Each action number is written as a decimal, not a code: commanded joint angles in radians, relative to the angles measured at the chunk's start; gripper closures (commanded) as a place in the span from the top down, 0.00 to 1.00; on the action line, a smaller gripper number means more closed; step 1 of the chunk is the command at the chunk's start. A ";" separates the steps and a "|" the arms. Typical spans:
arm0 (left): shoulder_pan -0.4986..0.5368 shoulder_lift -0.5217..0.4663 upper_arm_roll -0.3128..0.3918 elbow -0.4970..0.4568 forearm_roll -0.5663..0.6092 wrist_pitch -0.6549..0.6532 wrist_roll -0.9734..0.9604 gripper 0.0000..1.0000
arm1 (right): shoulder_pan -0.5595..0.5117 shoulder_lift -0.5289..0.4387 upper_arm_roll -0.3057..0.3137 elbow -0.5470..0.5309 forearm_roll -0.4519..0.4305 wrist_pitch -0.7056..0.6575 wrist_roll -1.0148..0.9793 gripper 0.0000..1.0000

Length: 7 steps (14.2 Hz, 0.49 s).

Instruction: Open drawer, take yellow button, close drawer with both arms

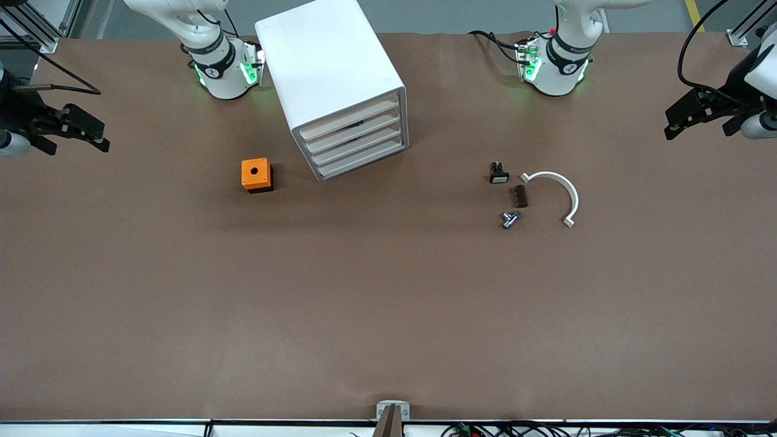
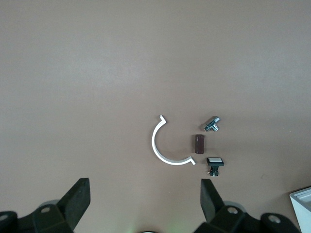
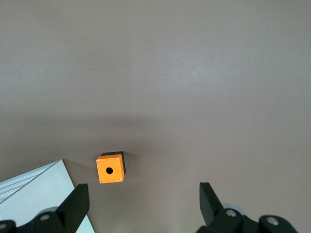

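The white cabinet [image 1: 331, 67] stands on the table between the arms' bases, its four beige drawer fronts turned toward the front camera. The top drawer [image 1: 349, 119] is shut. The button is in plain view. My right gripper [image 1: 104, 136] is open and empty, up over the right arm's end of the table, apart from the cabinet. In the right wrist view the right gripper [image 3: 141, 196] is spread wide, with a cabinet corner [image 3: 34, 194] below. My left gripper [image 1: 668, 124] is open and empty over the left arm's end. It [image 2: 145, 194] is also spread wide in the left wrist view.
An orange cube with a hole [image 1: 256, 175] [image 3: 110, 169] sits beside the cabinet toward the right arm's end. Toward the left arm's end lie a small black part with a white face [image 1: 498, 175] [image 2: 214, 163], a brown block [image 1: 519, 196], a metal part [image 1: 510, 219] and a white half-ring [image 1: 561, 188].
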 commanded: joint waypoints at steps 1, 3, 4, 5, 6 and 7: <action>0.001 -0.013 0.000 0.000 0.025 -0.001 0.010 1.00 | -0.003 -0.027 0.002 -0.029 -0.008 0.009 0.004 1.00; 0.001 0.010 0.000 0.032 0.025 -0.034 0.008 1.00 | -0.003 -0.024 0.000 -0.029 -0.008 0.011 0.004 1.00; 0.001 0.036 -0.002 0.067 0.025 -0.057 0.010 1.00 | -0.005 -0.022 0.000 -0.027 -0.008 0.011 0.004 1.00; -0.001 0.065 -0.002 0.100 0.025 -0.094 0.010 1.00 | -0.006 -0.021 -0.001 -0.026 -0.008 0.006 0.003 1.00; -0.001 0.087 -0.003 0.109 0.026 -0.106 0.013 1.00 | -0.008 -0.021 -0.003 -0.021 -0.008 0.000 0.003 1.00; -0.002 0.099 -0.003 0.103 0.026 -0.107 0.025 1.00 | -0.010 -0.021 -0.004 -0.019 -0.008 -0.006 0.001 1.00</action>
